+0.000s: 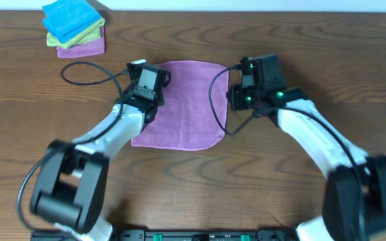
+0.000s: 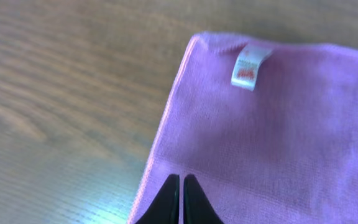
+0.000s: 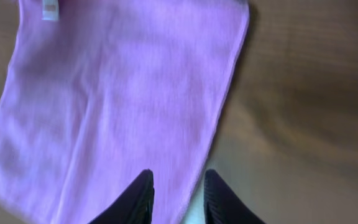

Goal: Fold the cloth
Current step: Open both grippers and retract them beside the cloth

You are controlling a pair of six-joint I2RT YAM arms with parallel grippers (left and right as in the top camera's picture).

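Observation:
The lilac cloth lies flat and unfolded on the wooden table. Its white tag sits at the far left corner and also shows in the right wrist view. My left gripper is over the cloth's left edge. Its fingers are shut together just inside that edge, and no fabric is bunched or lifted between them. My right gripper is at the cloth's right edge. Its fingers are open and straddle that edge, one over the cloth and one over bare wood.
A stack of folded cloths, blue on yellow-green on purple, sits at the far left corner. The left gripper's own black cable loops in the air to its left. The right gripper's cable crosses above the cloth's right side.

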